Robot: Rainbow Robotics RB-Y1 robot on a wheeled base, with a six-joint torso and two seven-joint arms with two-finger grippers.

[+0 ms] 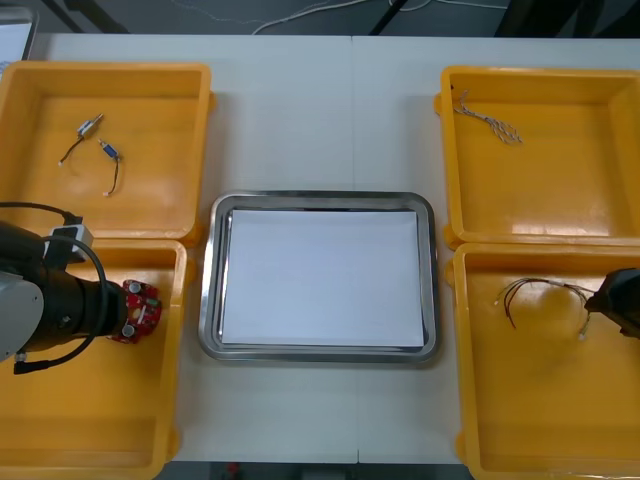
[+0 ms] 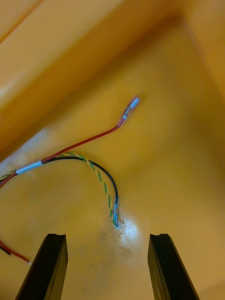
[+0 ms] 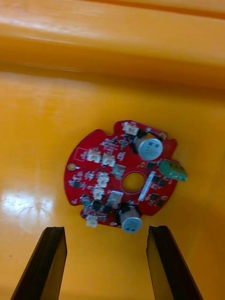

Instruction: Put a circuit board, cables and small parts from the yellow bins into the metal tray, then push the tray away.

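The left gripper (image 3: 107, 265) has its fingers apart and empty over the round red circuit board (image 3: 123, 176), which lies flat in the near left yellow bin (image 1: 80, 420). The right gripper (image 2: 108, 267) is also spread wide, holding nothing, over the red and yellow cable (image 2: 84, 142) in the near right yellow bin (image 1: 540, 400). The metal tray (image 1: 208, 290), white inside, sits between the bins.

In the front view, your left arm (image 1: 55, 305) covers one side of the circuit board (image 1: 143, 308) and part of the near left bin (image 1: 100, 425). Your right arm (image 1: 622, 302) is cut off by the edge of that view. In the right wrist view, the cable (image 2: 89, 161) runs out of the picture, so its other ends are hidden. The small metal parts (image 1: 98, 140) in the far left bin (image 1: 150, 205) are too small to tell their kind.
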